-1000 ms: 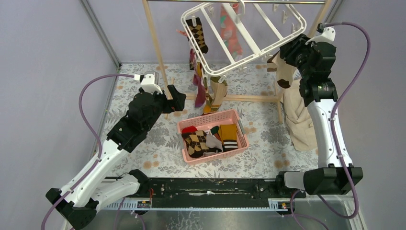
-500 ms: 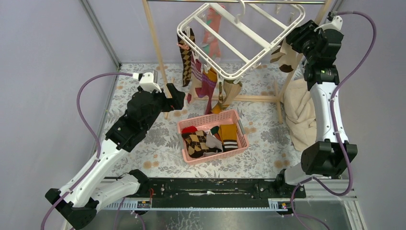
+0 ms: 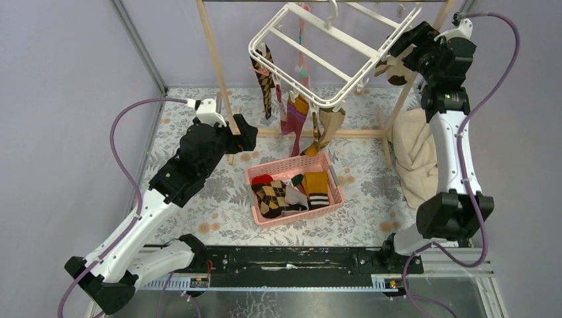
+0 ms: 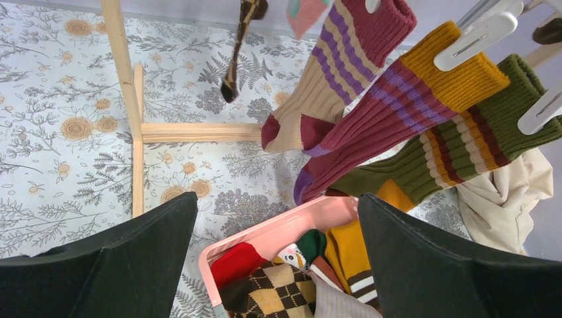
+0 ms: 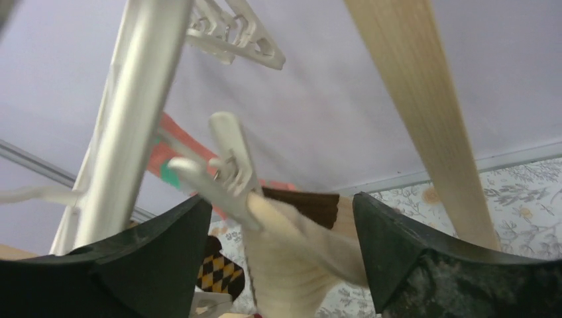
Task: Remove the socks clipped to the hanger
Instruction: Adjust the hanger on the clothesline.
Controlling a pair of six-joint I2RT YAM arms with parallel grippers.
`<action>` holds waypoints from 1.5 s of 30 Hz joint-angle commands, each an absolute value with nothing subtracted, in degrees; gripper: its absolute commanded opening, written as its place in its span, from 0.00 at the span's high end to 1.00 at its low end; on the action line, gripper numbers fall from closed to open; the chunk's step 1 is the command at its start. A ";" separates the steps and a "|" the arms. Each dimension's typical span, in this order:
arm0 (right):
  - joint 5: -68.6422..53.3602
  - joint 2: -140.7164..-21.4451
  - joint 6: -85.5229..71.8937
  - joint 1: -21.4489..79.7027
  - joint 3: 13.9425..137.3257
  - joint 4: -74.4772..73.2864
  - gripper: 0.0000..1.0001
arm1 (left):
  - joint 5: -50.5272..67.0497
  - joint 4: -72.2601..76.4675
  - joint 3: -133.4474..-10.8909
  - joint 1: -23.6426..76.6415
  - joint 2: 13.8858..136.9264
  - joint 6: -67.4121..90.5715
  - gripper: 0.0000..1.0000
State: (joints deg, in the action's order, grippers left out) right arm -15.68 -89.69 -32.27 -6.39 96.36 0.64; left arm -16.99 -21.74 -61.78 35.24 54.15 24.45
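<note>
Cream sock (image 5: 291, 265): judged soft, light, limp, pinched by clip (image 5: 228, 165) on hanger (image 5: 132, 99); best taken just below clip; right end effector (image 5: 278, 205) parted around it, left end effector (image 4: 278, 199) spread, empty.

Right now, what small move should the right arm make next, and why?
Probably close the right gripper on the cream sock just below its clip, ready to pull it free. The jaws stand open with that sock between them, and the clip pins it to the hanger.

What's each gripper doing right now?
Left gripper: open, empty.
Right gripper: open, fingers either side of the clipped cream sock.
</note>
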 commanded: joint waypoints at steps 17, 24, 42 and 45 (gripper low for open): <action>-23.38 -70.34 -28.43 -7.87 82.23 -7.77 0.02 | -3.10 4.75 -60.12 35.22 69.46 20.72 0.01; -29.82 -69.51 -30.75 -7.91 81.02 -7.84 0.02 | 5.84 12.93 -62.02 35.67 76.91 20.09 0.01; -31.14 -58.32 -31.12 -7.91 72.27 -13.30 0.04 | -1.03 10.99 -63.48 36.56 78.31 19.42 0.72; -32.24 -56.81 -31.27 -7.91 71.66 -13.92 0.04 | -2.64 10.01 -63.16 36.64 77.44 19.56 0.98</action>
